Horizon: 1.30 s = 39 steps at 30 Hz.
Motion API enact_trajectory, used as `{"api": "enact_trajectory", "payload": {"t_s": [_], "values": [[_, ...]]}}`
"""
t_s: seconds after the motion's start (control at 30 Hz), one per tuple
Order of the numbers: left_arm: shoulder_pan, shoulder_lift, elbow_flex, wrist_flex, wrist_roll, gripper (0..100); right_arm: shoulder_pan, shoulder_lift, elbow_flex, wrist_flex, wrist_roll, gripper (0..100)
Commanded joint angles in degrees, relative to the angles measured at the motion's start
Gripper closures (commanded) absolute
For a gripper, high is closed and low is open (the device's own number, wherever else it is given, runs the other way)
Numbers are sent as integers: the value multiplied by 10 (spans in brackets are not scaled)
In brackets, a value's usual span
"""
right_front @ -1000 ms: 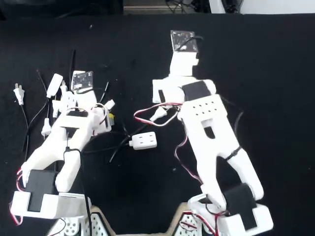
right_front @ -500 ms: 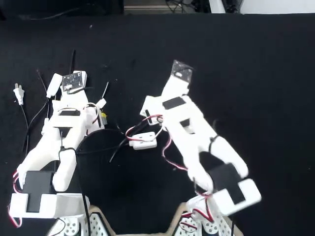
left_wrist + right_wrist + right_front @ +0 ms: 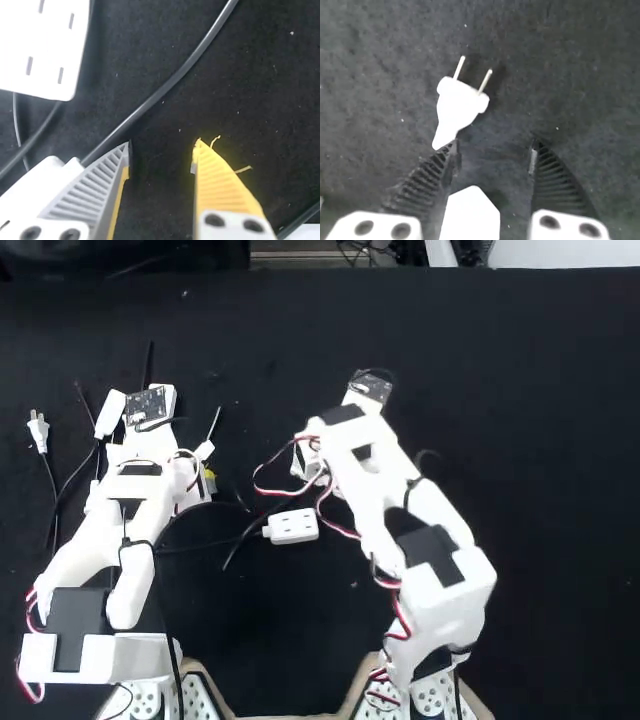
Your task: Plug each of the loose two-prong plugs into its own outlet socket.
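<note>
Prongs of the white plug [image 3: 460, 107] point away from my right pincer [image 3: 492, 156], which gapes empty; left pincer [image 3: 160, 157] likewise spread.

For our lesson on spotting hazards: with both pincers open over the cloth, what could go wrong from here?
1. The plug lies by one finger of the open right pincer, not between the two; closing now might push it aside or pinch only its tail.
2. A black cable runs just beyond the tips of the open left pincer; it could snag that instead of a plug.
</note>
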Motion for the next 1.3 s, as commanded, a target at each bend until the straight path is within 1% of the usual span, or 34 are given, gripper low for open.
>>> {"api": "enact_trajectory", "payload": {"t_s": [0.0,0.17,0.37,0.47,0.63,0.7,0.77,0.97,1.13,1.27], "values": [[-4,-18,-9,4,5,802,9,17,-68,10,-8,783],[3,-18,0,4,5,802,9,73,-117,12,-8,783],[28,-18,-1,0,3,802,22,124,-190,20,-8,783],[29,-18,-2,0,2,802,19,132,-247,68,-8,783],[28,-18,-2,0,1,802,11,135,-338,184,-4,783],[27,-18,-2,0,1,802,11,136,-356,206,-3,783],[27,-18,-2,0,1,802,12,136,-360,200,-3,783],[28,-18,-2,0,1,802,-1,147,-357,138,-9,785],[28,-18,-2,0,1,802,-25,201,-359,93,-10,786],[28,-18,-2,0,1,802,-23,247,-379,77,-10,786]]}}
